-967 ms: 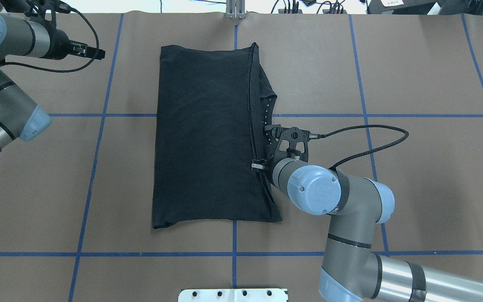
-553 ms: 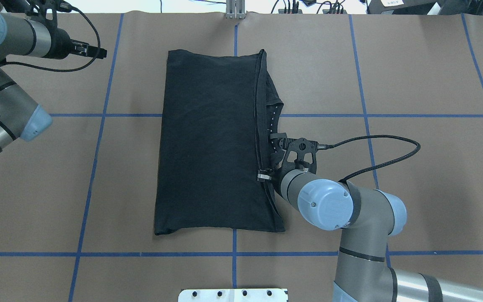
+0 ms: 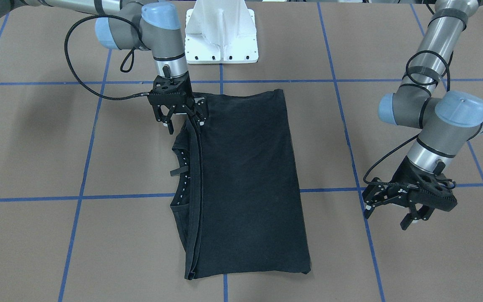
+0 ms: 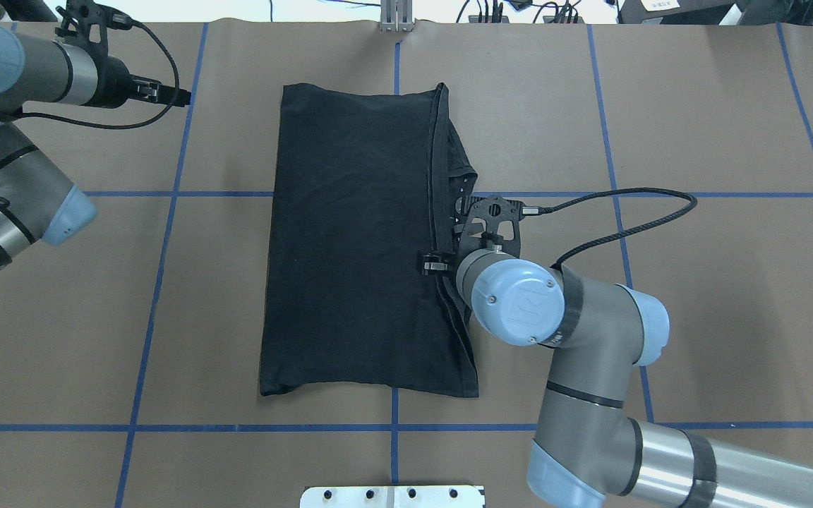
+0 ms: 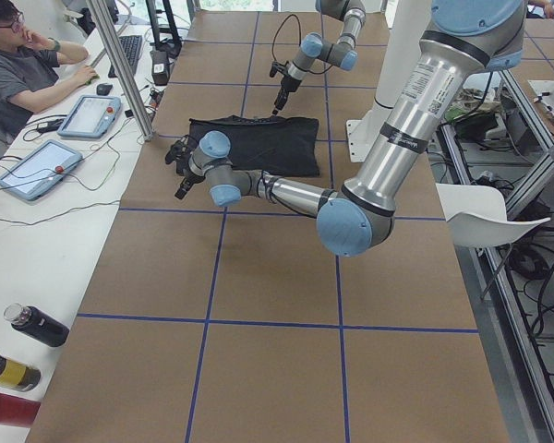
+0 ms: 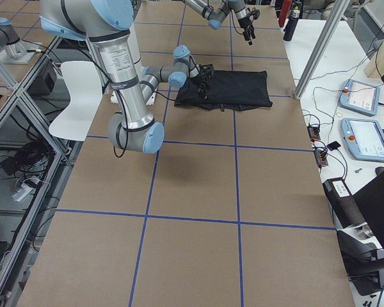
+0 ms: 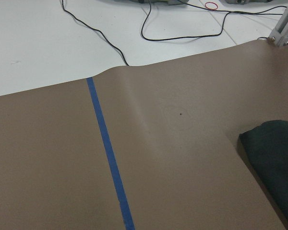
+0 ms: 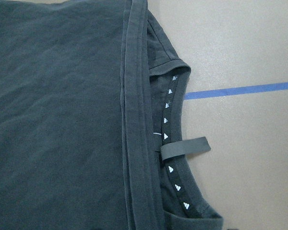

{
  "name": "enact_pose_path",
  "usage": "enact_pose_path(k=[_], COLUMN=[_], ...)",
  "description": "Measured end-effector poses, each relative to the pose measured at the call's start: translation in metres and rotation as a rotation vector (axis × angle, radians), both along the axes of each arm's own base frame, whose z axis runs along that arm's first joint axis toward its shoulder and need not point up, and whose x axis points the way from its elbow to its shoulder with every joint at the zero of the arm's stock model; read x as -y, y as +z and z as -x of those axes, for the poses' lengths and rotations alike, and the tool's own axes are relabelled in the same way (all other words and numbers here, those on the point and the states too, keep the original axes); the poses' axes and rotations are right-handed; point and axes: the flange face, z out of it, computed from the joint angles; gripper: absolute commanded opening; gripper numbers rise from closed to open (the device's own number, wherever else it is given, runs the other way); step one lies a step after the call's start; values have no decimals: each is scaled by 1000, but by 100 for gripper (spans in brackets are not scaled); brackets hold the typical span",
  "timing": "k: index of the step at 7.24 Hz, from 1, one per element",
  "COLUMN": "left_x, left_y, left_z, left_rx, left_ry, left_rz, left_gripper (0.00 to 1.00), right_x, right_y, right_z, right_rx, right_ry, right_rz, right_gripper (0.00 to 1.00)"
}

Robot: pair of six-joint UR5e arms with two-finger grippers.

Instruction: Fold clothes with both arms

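My right gripper [image 3: 185, 127] hangs open over the collar-side edge of the folded black T-shirt [image 3: 245, 180] — my left gripper [image 3: 386, 220], also open, hovers over the table [image 3: 392, 272], well apart from it.

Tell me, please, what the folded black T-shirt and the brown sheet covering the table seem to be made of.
Folded black T-shirt: soft matte knit, probably cotton jersey; it lies limp, with stitched hems. Brown sheet: matte paper, likely kraft; its far edge ripples up off the white surface.
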Motion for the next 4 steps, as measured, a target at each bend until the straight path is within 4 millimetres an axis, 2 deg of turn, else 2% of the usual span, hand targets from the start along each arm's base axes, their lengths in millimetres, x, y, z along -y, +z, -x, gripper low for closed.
enact_pose_path(k=[2,3,4], left_x=[-1,-2,-2], left_y=[-1,-1,-1], left_z=[-2,-2,-3], left_rx=[-6,-7,-7], left_ry=[0,1,1], left_rz=[2,3,3], left_gripper=[100,100,100], right_x=[20,24,23], right_y=[-4,-4,-3], right_z=[36,48,51], right_rx=[-162,-256,-313], right_ry=[-41,-79,-118], right_rz=[12,26,42], right_gripper=[100,100,98])
